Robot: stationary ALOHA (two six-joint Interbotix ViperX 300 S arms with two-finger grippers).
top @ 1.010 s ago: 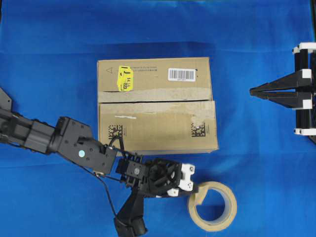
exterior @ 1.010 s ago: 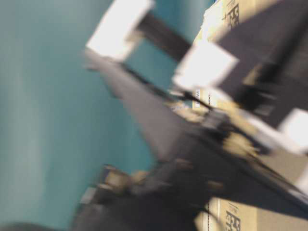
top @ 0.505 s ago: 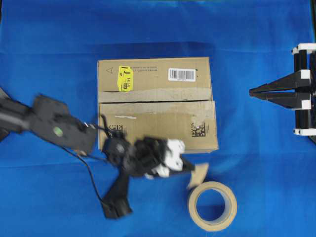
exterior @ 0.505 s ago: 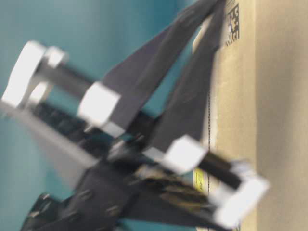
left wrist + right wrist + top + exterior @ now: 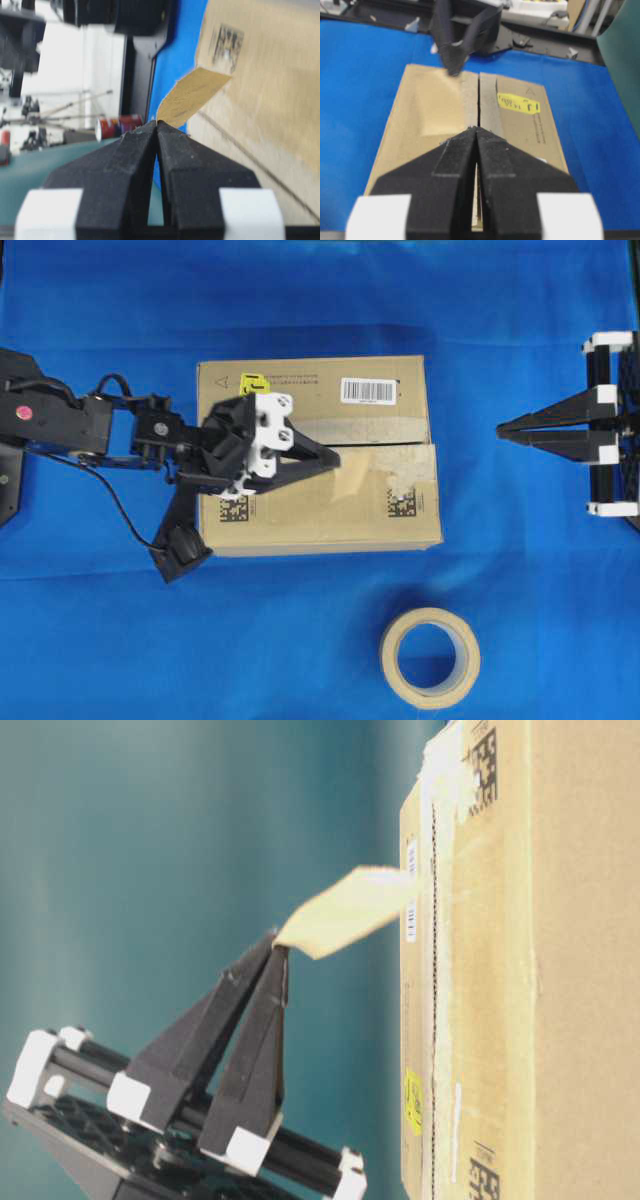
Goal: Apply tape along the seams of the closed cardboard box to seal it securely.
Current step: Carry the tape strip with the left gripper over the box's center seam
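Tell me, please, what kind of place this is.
Probably a robotics lab bench. Two robot arms face each other over a blue cloth; between them lie a cardboard box and a tape roll. The left wrist view shows cluttered shelves behind.

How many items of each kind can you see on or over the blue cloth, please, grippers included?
Cardboard box: 1
Tape roll: 1
Piece of tape, pinched by the left gripper over the box: 1
Grippers, that one and the right gripper, shut on nothing: 2
Total: 5
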